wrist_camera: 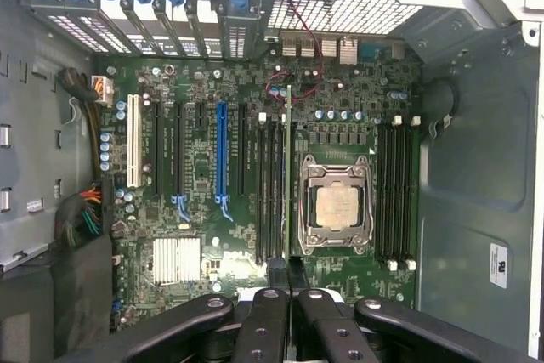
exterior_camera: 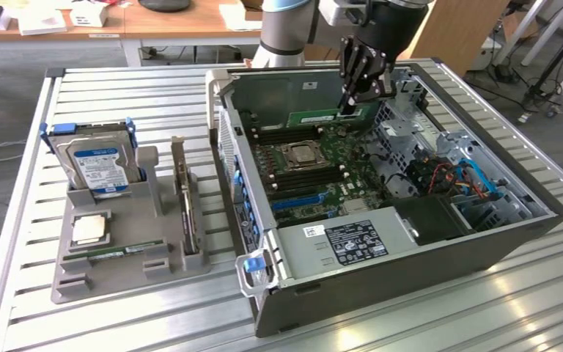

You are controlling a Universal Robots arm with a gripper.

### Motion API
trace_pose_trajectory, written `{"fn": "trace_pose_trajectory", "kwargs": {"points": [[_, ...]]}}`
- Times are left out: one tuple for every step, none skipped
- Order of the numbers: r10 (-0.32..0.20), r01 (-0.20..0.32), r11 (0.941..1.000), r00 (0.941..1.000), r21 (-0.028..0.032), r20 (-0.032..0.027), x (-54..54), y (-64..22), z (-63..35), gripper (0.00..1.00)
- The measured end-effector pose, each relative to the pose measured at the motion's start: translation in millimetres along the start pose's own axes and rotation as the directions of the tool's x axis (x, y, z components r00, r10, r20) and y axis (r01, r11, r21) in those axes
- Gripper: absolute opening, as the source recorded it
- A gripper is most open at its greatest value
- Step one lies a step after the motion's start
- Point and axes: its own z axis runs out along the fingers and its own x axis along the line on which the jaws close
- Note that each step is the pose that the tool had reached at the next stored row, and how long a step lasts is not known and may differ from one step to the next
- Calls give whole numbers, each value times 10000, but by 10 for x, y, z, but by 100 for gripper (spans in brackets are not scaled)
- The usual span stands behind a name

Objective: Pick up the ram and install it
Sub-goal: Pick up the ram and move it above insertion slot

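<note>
Hand [wrist_camera: 287, 275] is pinching narrow on the ram [wrist_camera: 289, 167], holding it edge-down inside the case [exterior_camera: 409, 282] toward the table's [exterior_camera: 17, 220] far edge, stick hanging straight below the fingers, long axis lying parallel to the black slots [wrist_camera: 270, 193] beside the socket [wrist_camera: 336, 206], apparently not yet seated.

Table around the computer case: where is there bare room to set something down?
Bare slats lie on the table behind the grey parts holder, nearer the camera than that holder, and in front of the computer case at the exterior view's right. Inside the case it is crowded: the tool grips the ram over the motherboard.
</note>
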Motion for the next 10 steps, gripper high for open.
{"fn": "trace_pose_trajectory", "kwargs": {"points": [[0, 0, 10000, 10000, 0, 0, 0, 0, 0, 12], [0, 0, 10000, 10000, 0, 1, 0, 0, 1, 12], [0, 0, 10000, 10000, 1, 3, 0, 0, 2, 12], [0, 0, 10000, 10000, 1, 3, 0, -1, 2, 12], [-3, 3, 10000, 10000, 1, 4, 0, -8, 3, 12], [-2, 2, 10000, 10000, 1, 5, 0, -17, 4, 12], [-1, 1, 10000, 10000, 1, 5, 0, -25, 4, 12], [-1, 1, 10000, 10000, 1, 4, 0, -33, 5, 12], [-1, 1, 10000, 10000, 0, 2, 0, -37, 4, 12], [0, 0, 10000, 10000, 0, 2, 0, -37, 4, 12]]}}
